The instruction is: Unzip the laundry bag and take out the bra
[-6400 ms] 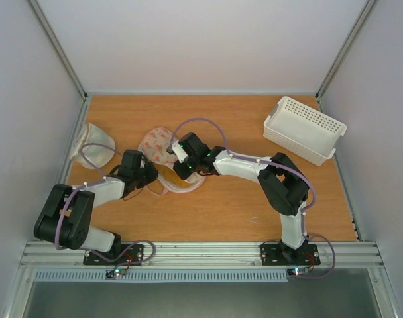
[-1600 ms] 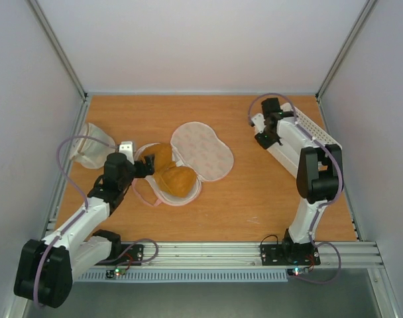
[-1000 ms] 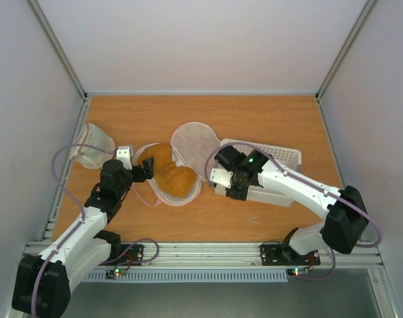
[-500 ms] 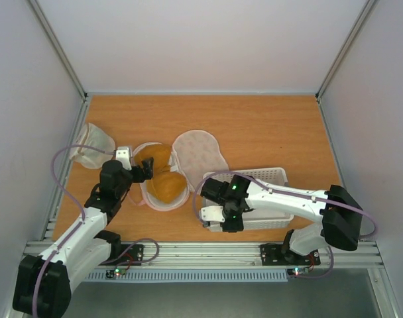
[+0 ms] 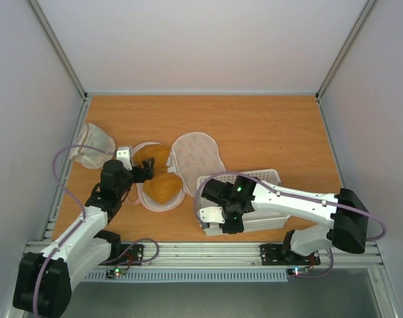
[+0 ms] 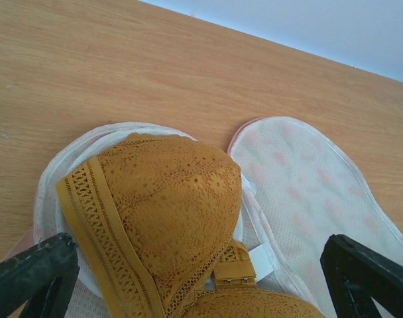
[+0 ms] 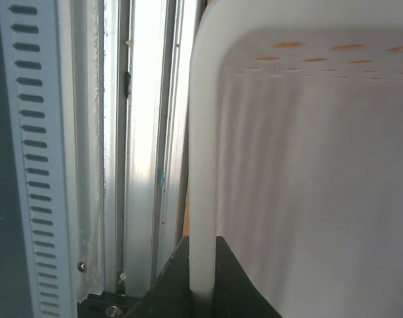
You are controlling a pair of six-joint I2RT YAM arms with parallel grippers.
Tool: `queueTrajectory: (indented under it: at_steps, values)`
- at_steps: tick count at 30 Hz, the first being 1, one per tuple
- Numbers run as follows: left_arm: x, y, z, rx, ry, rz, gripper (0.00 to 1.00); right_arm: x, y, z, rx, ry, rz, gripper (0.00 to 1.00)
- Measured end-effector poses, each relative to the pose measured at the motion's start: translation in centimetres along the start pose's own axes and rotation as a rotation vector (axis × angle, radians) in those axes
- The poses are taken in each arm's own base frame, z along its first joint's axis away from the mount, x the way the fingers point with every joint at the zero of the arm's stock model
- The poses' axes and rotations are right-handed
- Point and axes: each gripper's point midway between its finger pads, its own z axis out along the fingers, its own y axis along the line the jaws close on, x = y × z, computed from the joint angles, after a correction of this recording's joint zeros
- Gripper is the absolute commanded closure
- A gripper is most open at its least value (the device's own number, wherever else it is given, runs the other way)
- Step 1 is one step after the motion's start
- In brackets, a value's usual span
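The laundry bag [image 5: 196,154] lies unzipped on the table, its cream printed flap [image 6: 307,192] folded out to the right. The mustard-brown bra [image 5: 160,184] rests in the bag's other half, lace cups up [image 6: 175,199]. My left gripper [image 5: 146,170] hovers open over the bra, one finger [image 6: 36,275] on each side of the cup and nothing held. My right gripper [image 5: 220,222] is shut on the rim [image 7: 203,165] of the white perforated basket [image 5: 251,199], near the table's front edge.
An off-white mesh sack [image 5: 92,144] lies at the far left by the wall. The aluminium rail [image 7: 142,132] at the table's near edge runs just beside the basket's gripped end. Side walls enclose the table left and right.
My right arm has dragged the basket from the far right corner toward the near edge and well to the left. The left arm has risen and opened over the bra.
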Motion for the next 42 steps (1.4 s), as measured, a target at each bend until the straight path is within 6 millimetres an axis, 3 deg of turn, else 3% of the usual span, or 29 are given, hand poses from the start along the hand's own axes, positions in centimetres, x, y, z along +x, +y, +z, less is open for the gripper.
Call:
queueTrajectory:
  at_steps: [3, 7, 15, 19, 23, 29, 31, 39, 42]
  values:
    - [0.0, 0.0, 0.0, 0.000, 0.001, -0.004, 0.01, 0.4, 0.0, 1.3, -0.019, 0.027, -0.011, 0.99]
    - [0.1, 0.0, 0.1, -0.001, 0.005, -0.007, 0.01, 0.8, -1.5, 3.0, 0.004, 0.050, -0.010, 0.99]
    - [0.4, 0.3, 0.2, -0.009, 0.013, -0.010, 0.01, 1.3, -10.3, 3.0, 0.234, 0.034, 0.070, 0.99]
    - [0.5, 0.4, 0.2, -0.011, 0.015, -0.011, 0.01, 0.9, -13.0, 2.5, 0.322, 0.048, 0.080, 0.99]
    - [0.6, 0.6, 0.2, -0.014, 0.016, -0.013, 0.01, 1.5, -12.7, 1.6, 0.354, 0.052, 0.070, 0.99]
    - [0.6, 0.5, 0.2, -0.010, 0.018, -0.014, 0.01, 0.8, -8.6, -2.5, 0.390, -0.050, -0.011, 0.99]
    - [0.6, 0.5, 0.2, -0.010, 0.018, -0.014, 0.01, 0.0, -7.3, -2.8, 0.379, -0.085, -0.036, 0.99]
    - [0.6, 0.6, 0.2, -0.013, 0.017, -0.015, 0.01, 0.1, -4.5, 2.8, 0.246, -0.007, 0.009, 0.99]
    - [0.6, 0.6, 0.2, -0.012, 0.017, -0.015, 0.01, 0.7, -4.4, 3.8, 0.233, 0.025, 0.032, 0.99]
